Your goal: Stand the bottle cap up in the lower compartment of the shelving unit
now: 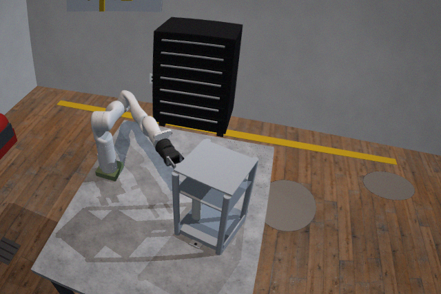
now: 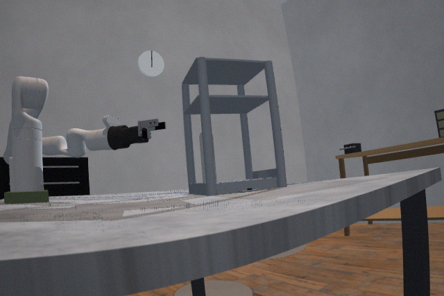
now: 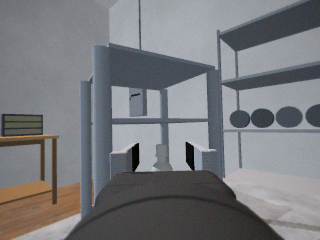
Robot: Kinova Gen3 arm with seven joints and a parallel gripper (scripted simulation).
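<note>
The grey shelving unit [image 1: 213, 191] stands on the table, its front towards my arm. The pale bottle [image 1: 196, 211] stands upright, cap up, low at the unit's front, seen between the posts below the middle shelf. I cannot tell whether its base is on the compartment floor or on the table. In the exterior view the bottle [image 2: 202, 157] is mostly hidden by a front post. My gripper [image 1: 176, 161] [image 2: 161, 126] is open and empty, held level in the air short of the unit's front, at about middle-shelf height. In the wrist view the bottle's top [image 3: 161, 159] shows far ahead between my open fingers.
A black drawer cabinet [image 1: 196, 74] stands on the floor behind the table. My arm's base sits on a green block [image 1: 109, 171] at the table's back left. A wooden side table [image 2: 390, 152] stands off to the right, away from the work table.
</note>
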